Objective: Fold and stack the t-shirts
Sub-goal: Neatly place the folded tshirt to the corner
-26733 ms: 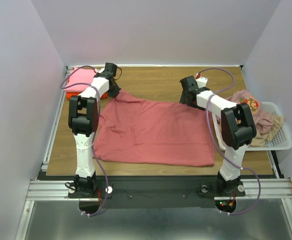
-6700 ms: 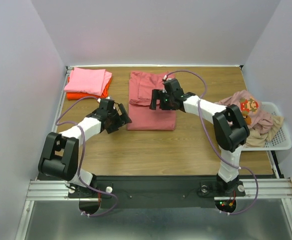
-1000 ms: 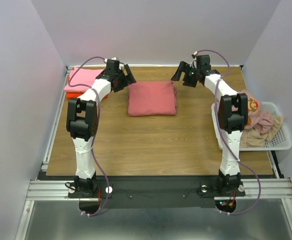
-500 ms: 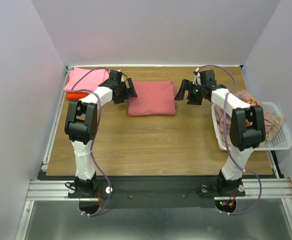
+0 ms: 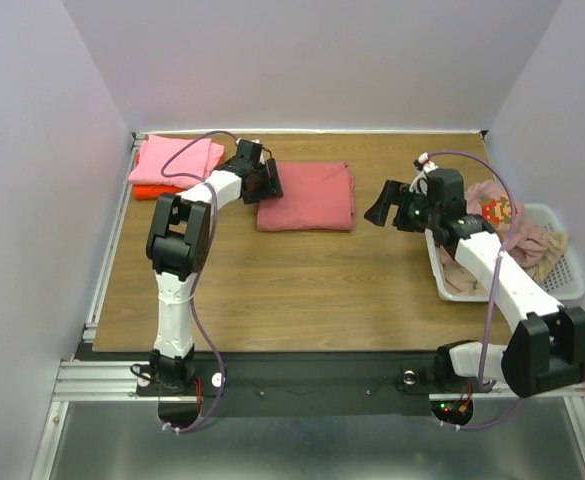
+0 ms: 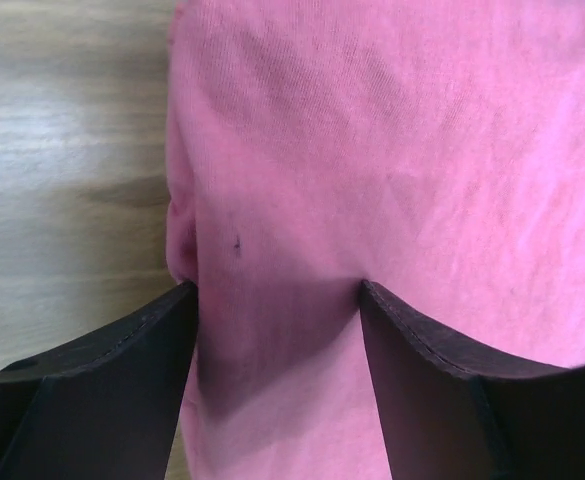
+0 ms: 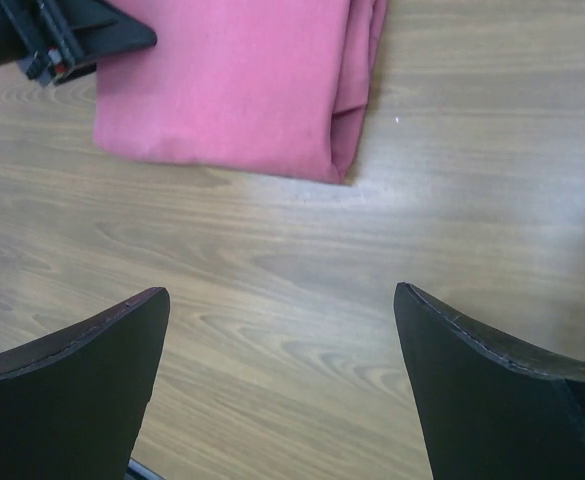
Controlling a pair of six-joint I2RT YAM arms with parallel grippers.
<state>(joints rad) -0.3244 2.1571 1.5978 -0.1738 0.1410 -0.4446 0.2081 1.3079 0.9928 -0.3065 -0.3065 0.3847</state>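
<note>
Left end effector (image 6: 277,292), open, straddles the rose-red t-shirt (image 6: 392,140), masking its edge overhead; right end effector (image 7: 282,292) open.

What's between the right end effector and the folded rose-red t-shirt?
Only bare wooden table lies between the right end effector and the folded rose-red t-shirt, clearest in the right wrist view.

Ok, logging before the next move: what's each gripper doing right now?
Left gripper: open, straddling the folded red shirt's edge.
Right gripper: open, holding nothing.
</note>
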